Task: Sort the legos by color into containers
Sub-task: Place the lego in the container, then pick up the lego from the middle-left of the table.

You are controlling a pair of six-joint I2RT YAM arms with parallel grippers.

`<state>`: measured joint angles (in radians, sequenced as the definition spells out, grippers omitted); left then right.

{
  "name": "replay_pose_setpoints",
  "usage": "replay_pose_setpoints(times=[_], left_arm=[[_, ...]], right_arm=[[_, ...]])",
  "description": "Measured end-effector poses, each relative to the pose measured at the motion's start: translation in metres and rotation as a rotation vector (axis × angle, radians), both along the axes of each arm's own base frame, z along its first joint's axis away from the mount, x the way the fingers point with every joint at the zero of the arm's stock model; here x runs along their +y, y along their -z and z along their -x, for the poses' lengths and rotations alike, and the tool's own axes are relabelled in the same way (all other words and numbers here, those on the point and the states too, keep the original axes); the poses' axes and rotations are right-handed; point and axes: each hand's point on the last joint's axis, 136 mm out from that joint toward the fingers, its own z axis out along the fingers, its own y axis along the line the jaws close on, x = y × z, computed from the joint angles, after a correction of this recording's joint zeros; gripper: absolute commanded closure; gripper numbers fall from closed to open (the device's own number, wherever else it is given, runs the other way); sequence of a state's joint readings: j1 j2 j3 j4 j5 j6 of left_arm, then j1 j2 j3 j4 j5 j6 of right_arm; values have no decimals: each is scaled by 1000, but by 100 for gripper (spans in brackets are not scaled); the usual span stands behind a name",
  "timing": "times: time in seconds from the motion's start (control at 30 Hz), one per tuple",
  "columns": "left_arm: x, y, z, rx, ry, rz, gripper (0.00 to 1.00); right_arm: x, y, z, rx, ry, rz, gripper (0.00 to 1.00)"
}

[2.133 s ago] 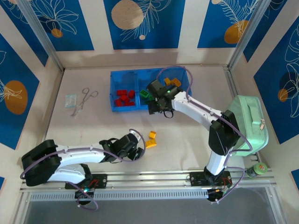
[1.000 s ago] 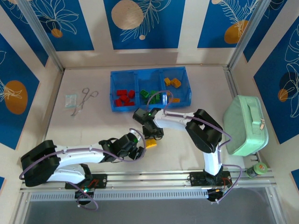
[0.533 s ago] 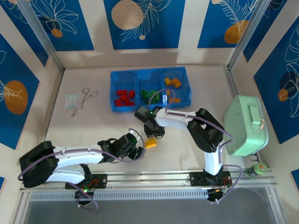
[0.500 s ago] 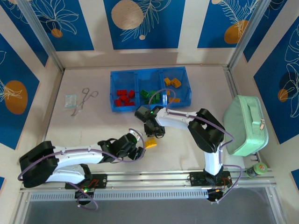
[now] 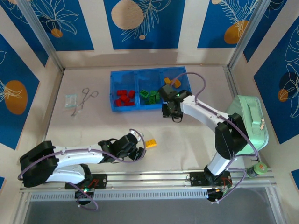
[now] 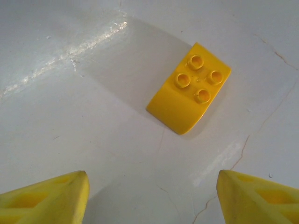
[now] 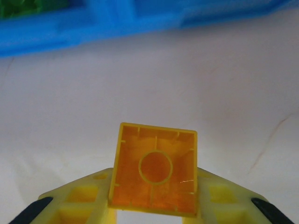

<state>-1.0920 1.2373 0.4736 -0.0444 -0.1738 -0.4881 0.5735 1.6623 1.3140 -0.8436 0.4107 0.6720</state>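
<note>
1. Right hand [image 5: 171,110] pinches an orange-yellow lego [image 7: 155,170], hollow underside showing, just on the near side of the blue tray [image 5: 133,108].
2. Left hand [image 6: 152,198] spread, holding nothing; yellow lego [image 6: 189,88] lies studs-up on the worktop [image 5: 93,126], just right of it.
3. Red legos [image 5: 124,98] in left compartment, green legos [image 5: 151,96] in middle.

My table [image 5: 93,126] is pale and flat. A blue tray [image 5: 113,88] sits at the back. One yellow brick [image 5: 150,143] lies near me. Scissors [image 5: 85,99] and a small clear packet [image 5: 70,101] lie left, and a green case [image 5: 246,126] sits right.
</note>
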Motion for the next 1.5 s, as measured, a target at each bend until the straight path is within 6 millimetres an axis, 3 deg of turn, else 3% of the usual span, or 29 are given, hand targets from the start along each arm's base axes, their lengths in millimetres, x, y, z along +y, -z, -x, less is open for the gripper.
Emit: replay_pose_setpoints(times=[0.23,0.37,0.47,0.53,0.6,0.7,0.93,1.1,1.23,1.33,1.5], left_arm=[[-9,-7,-1,-2,11,-3,27],[-12,-11,0,-13,22,-5,27],[-11,-11,0,-18,29,-19,27],[-10,-10,0,-20,30,-25,27],[-11,-11,0,-21,33,-28,26],[-13,-15,-1,-22,34,-26,25],[-16,-17,-3,-29,46,-31,22],[-24,-11,-5,-20,67,-62,20],[-33,-4,-7,-9,90,-91,20],[-38,1,-8,-3,111,-107,20],[-48,10,-10,2,142,-141,19]], right_arm=[[-35,-28,-70,-62,73,-53,71],[-47,-26,-109,-68,88,-55,71],[-47,-18,-125,-49,76,-44,68],[-43,-13,-134,-36,65,-41,59],[-39,-9,-142,-22,55,-39,39],[-36,-5,-148,-13,38,-34,29],[-37,-17,-131,-16,24,-35,28],[-44,-57,-93,-115,8,-78,24],[-41,-88,-50,-243,-41,-157,19],[-39,-91,-22,-294,-72,-208,18],[-46,-70,13,-288,-82,-234,17]])
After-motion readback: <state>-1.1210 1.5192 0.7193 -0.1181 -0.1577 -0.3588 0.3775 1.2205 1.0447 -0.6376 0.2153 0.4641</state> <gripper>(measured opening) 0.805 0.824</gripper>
